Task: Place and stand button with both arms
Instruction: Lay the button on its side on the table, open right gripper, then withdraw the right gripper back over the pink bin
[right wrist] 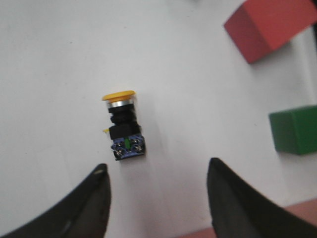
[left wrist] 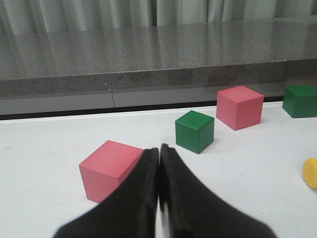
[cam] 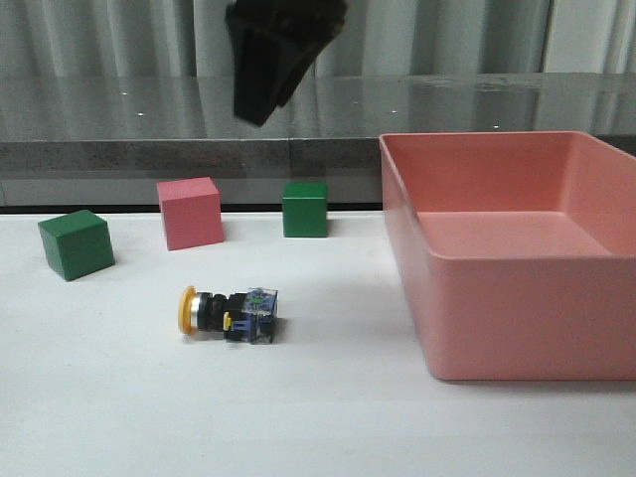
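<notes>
The left gripper (left wrist: pixel 158 163) hovers by a pink cube (left wrist: pixel 111 168), fingers pressed together on nothing. Right of the green cube (cam: pixel 76 243), the button (cam: pixel 229 312) lies on its side on the white table (cam: pixel 318 417) — yellow cap leftward. The right gripper (right wrist: pixel 156 186) hangs above it, fingers spread wide. A skewed descent could roll the body away — or pinch only the cap

The white desk (cam: pixel 328 417) carries a button (cam: pixel 229 311) lying on its side, yellow cap to the left. Behind it sit a green cube (cam: pixel 76 243), a pink cube (cam: pixel 190 213) and another green cube (cam: pixel 304 209). A pink bin (cam: pixel 517 288) stands at right.
</notes>
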Controlling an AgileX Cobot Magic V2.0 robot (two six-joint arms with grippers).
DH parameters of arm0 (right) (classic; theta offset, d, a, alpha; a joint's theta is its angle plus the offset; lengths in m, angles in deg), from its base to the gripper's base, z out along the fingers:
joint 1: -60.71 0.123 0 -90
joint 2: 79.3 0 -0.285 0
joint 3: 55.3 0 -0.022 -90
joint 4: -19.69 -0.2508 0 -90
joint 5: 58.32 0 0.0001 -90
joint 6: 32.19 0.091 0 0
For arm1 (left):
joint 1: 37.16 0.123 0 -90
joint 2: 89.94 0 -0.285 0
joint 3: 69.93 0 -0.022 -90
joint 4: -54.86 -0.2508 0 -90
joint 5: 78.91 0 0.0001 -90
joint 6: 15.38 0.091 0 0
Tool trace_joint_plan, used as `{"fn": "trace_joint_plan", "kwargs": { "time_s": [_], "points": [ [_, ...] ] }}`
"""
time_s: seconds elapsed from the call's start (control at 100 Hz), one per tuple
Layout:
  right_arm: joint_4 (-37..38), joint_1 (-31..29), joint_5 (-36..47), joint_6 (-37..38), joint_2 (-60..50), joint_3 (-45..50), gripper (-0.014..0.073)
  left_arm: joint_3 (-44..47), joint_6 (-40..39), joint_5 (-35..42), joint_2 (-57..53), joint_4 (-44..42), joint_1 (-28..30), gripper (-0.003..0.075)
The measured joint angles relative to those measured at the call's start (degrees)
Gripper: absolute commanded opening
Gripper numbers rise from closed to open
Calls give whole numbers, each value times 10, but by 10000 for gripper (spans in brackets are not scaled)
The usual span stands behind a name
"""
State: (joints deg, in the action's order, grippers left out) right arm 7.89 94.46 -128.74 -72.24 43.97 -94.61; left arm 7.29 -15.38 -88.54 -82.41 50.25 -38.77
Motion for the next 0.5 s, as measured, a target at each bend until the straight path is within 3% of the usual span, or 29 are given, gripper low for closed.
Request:
{"fn": "trace_joint_plan", "kwargs": {
  "time_s": [0.18,0.35,0.5],
  "points": [
    [3,-73,-6,62,-65,0,-75,0,0,0,0,0,0,-19],
    [-24,-160,-6,80,-125,30,-58,0,0,0,0,0,0,-19],
    [-56,-238,24,82,-206,137,-58,0,0,0,0,0,0,-19]
  ]
}}
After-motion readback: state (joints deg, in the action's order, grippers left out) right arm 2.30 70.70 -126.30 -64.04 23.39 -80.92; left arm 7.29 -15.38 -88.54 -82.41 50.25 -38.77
